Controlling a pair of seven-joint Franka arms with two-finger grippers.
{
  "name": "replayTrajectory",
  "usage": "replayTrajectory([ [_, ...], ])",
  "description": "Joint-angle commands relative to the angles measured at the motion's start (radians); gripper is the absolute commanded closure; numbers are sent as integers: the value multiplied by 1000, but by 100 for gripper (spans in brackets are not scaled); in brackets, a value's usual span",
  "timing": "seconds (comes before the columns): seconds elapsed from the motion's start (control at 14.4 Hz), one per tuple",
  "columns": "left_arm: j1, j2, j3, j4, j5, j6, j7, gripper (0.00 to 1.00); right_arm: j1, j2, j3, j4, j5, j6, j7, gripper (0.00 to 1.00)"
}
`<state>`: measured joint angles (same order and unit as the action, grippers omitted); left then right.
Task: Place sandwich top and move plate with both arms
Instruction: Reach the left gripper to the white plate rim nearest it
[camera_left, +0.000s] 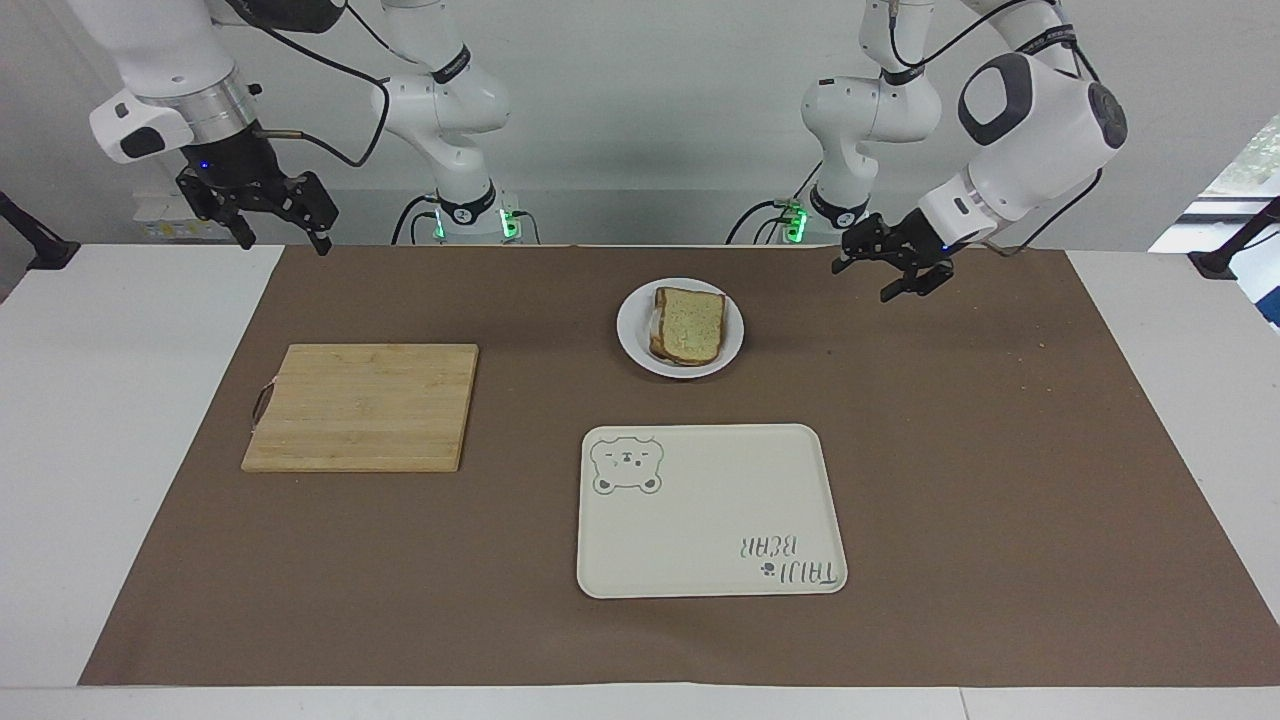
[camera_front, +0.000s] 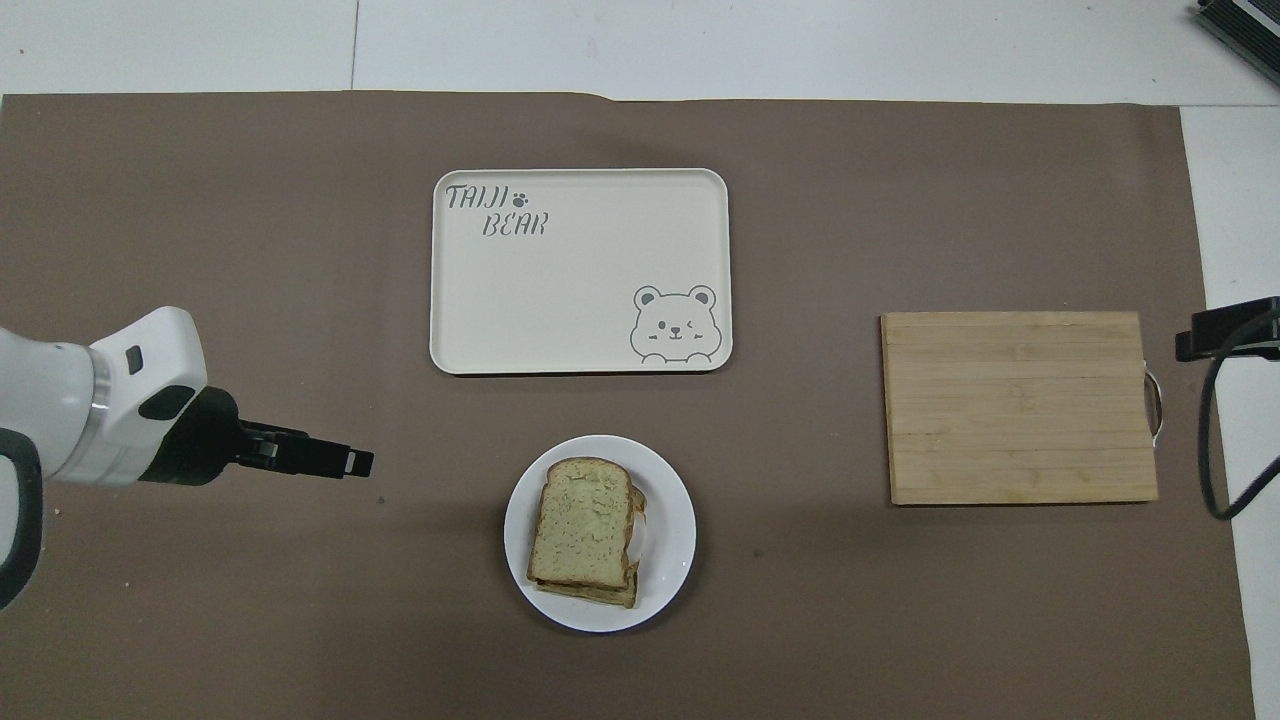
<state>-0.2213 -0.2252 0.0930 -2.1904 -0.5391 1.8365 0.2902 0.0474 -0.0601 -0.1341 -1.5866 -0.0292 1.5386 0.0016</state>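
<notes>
Colour rundown: the sandwich top (camera_front: 585, 520) is pale greenish-tan with a brown crust, on a plain white plate (camera_front: 672, 540). The tray (camera_front: 580, 300) is cream with a grey winking bear drawn in 1 corner and grey lettering in another. The cutting board (camera_front: 1020, 405) is light wood with lengthwise stripes. The table cover (camera_front: 250, 200) is flat brown. Both grippers are black on white arms.

Grainy wood cutting board (camera_left: 362, 407); matt brown paper mat (camera_left: 1000, 450)
</notes>
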Motion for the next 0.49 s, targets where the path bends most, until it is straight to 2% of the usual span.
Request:
replayTrajectory([
  [0.0, -41, -62, 13, -141, -91, 90, 52, 0, -1, -21, 10, -30, -38, 25, -48, 0],
  [0.14, -70, -60, 13, -199, -169, 138, 101, 0, 0, -12, 13, -18, -32, 25, -45, 0],
  [0.42, -78, -40, 13, -363, -379, 214, 318, 12, 0, -6, 13, -10, -15, 17, -43, 0],
])
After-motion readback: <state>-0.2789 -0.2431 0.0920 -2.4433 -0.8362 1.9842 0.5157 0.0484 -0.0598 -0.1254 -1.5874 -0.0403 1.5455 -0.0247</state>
